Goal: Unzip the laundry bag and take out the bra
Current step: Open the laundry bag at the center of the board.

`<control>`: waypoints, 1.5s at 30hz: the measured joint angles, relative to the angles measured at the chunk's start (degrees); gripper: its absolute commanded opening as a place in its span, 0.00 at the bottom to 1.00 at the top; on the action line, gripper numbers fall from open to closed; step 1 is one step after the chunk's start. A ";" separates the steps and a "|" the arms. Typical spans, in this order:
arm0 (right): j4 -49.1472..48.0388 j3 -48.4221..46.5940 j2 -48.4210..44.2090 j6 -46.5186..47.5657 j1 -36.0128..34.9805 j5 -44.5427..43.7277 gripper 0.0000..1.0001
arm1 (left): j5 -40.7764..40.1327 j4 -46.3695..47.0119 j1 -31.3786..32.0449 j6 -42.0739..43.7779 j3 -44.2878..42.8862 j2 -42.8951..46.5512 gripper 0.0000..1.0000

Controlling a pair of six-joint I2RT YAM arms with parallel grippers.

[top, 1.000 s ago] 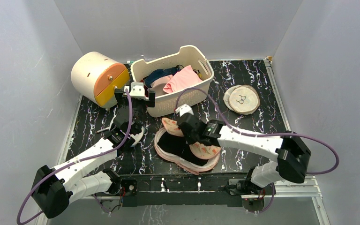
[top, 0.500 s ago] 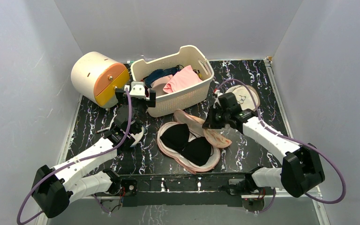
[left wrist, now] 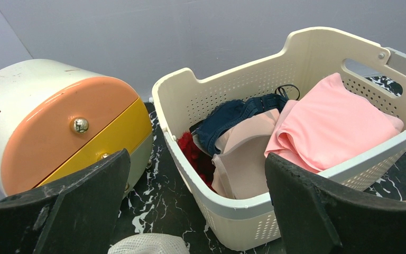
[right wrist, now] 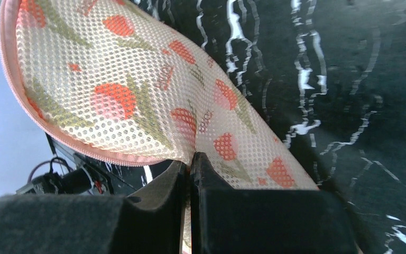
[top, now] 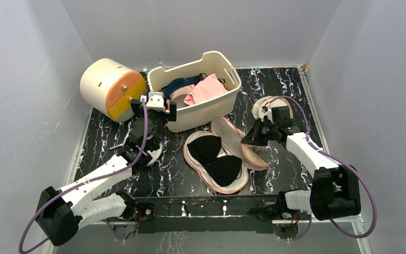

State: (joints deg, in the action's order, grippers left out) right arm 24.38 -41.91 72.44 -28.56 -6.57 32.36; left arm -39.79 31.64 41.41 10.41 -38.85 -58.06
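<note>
The laundry bag point(top: 231, 136) lies open in the middle of the table, its floral lid folded back to the right. The black bra point(top: 215, 157) lies with both cups exposed in the lower half. My right gripper point(top: 246, 141) is shut on the lid's edge; in the right wrist view the gripper point(right wrist: 190, 159) pinches the floral mesh of the bag point(right wrist: 111, 90) just inside its pink zipper trim. My left gripper point(top: 154, 111) is open and empty, raised at the left of the basket, away from the bag. In the left wrist view the left gripper point(left wrist: 196, 156) faces the basket.
A white basket point(top: 227, 99) with pink point(top: 206, 87) and dark blue point(top: 182, 84) garments stands behind the bag; its rim point(left wrist: 232, 203) is close to my left fingers. A round drawer box point(top: 108, 87) is at back left, a white dome mesh bag point(top: 150, 151) under my left arm, beige mesh discs point(top: 275, 112) at right.
My right gripper has swung from over the bag to the right, pulling the floral lid open. The bra is now uncovered and the bag has slid slightly right. The left arm has not moved.
</note>
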 measured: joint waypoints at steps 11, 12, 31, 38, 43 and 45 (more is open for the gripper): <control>-0.20 0.52 0.00 2.14 5.51 -5.16 0.04 | 0.68 -1.07 0.00 -1.25 -0.74 0.00 0.98; -0.22 0.52 0.00 2.23 5.62 -5.62 0.04 | 0.83 -1.14 0.00 -1.33 -0.85 0.00 0.98; 5.44 0.04 -6.43 3.15 11.45 -19.26 0.64 | 1.70 -3.23 0.00 -3.13 -1.36 0.00 0.98; 7.15 -4.92 -15.56 4.50 11.45 -18.67 0.78 | 1.73 -3.28 0.00 -3.21 -1.36 0.00 0.98; 7.72 -5.16 -17.38 5.86 9.77 -13.68 0.86 | 2.78 -4.35 0.00 -4.17 -2.01 -0.35 0.98; 7.78 -4.63 -17.42 6.03 6.32 -13.38 0.88 | 3.63 -5.53 0.00 -5.18 -2.86 -0.74 0.98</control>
State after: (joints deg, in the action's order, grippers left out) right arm 32.16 -46.54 55.02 -22.52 -0.25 18.98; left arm -36.16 26.11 41.41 5.23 -41.71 -58.81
